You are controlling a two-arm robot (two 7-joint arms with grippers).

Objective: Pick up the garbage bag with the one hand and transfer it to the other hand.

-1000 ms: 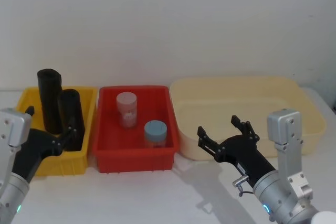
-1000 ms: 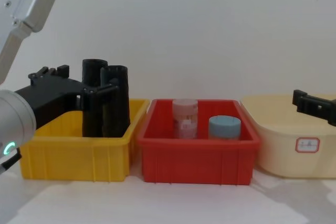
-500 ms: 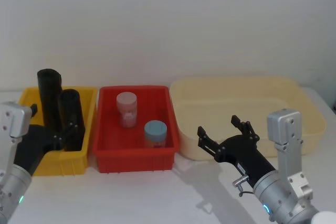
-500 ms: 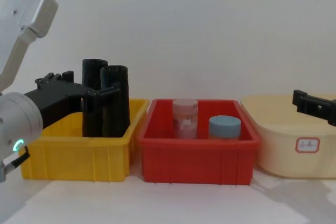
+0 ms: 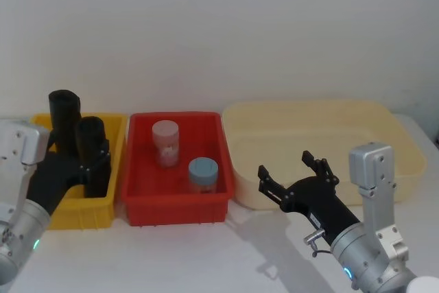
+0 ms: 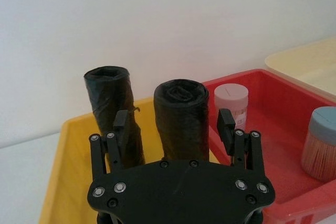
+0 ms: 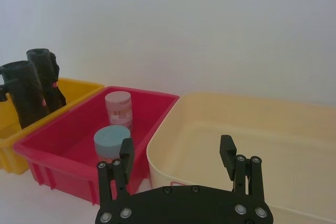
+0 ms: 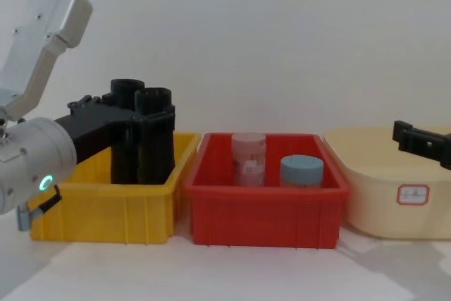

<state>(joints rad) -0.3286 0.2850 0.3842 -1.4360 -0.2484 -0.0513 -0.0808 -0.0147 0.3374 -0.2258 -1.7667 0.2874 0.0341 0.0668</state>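
Observation:
Two black rolls stand upright in the yellow bin [image 5: 92, 212]. The garbage bag [image 5: 91, 136] [image 6: 181, 114] [image 8: 159, 149] is the nearer roll, smooth-sided. My left gripper [image 5: 92, 164] [image 6: 174, 127] [image 8: 144, 119] is open, with one finger on each side of this roll and a small gap at both sides. The other black roll [image 5: 63, 114] [image 6: 107, 98] stands behind it and has a small loose flap. My right gripper [image 5: 287, 169] [image 7: 177, 153] is open and holds nothing, hovering in front of the cream tub [image 5: 329, 116].
A red bin [image 5: 175, 209] sits between the yellow bin and the cream tub. It holds a pink-lidded jar [image 5: 165, 142] and a blue-lidded jar [image 5: 203, 173]. A white wall rises close behind the bins.
My left gripper has moved forward into the yellow bin, so its fingers now flank the nearer roll. The right arm has not moved.

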